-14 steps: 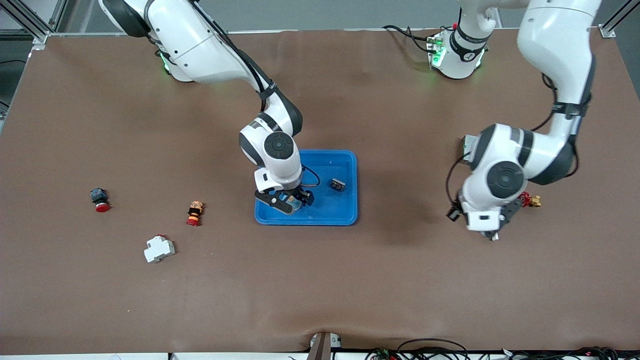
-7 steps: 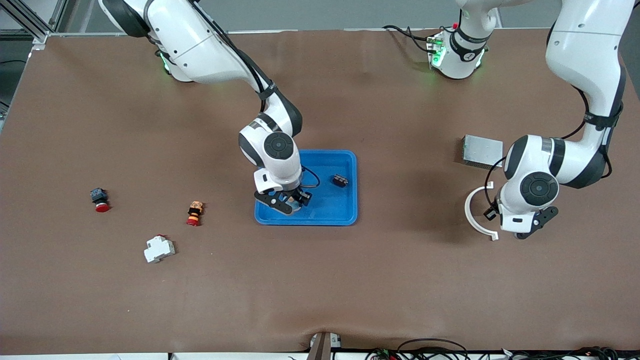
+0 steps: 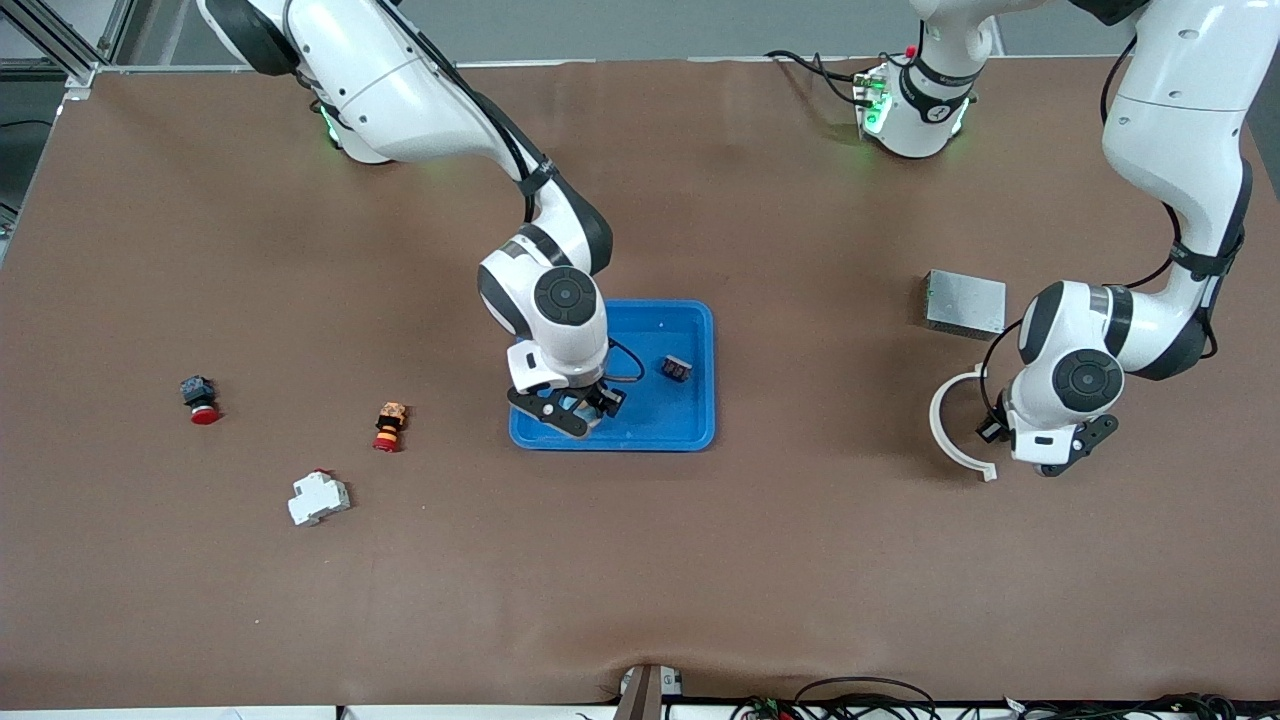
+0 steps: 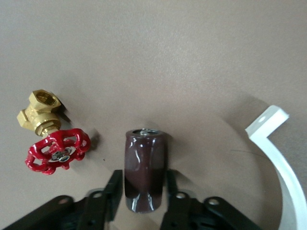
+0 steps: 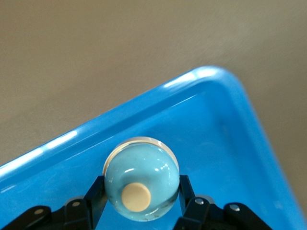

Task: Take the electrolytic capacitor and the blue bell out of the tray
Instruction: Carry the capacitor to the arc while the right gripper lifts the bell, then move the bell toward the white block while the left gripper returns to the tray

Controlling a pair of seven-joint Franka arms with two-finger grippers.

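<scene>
Your right gripper (image 5: 139,201) is clamped on the blue bell (image 5: 141,184) — lift it straight over the tray (image 3: 700,375) rim; the left gripper (image 4: 140,199) (fingers flanking the electrolytic capacitor (image 4: 145,168), grip unclear) waits.

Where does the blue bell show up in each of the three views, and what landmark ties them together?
Front view: the blue bell sits in the tray, at the corner nearer the camera toward the right arm's end, mostly hidden by the right pincer.
Left wrist view: not in it.
Right wrist view: the bell fills the lower middle, gripped by the right pincer.
Shared landmark: the tray's rim, seen in the front and right wrist views.
</scene>
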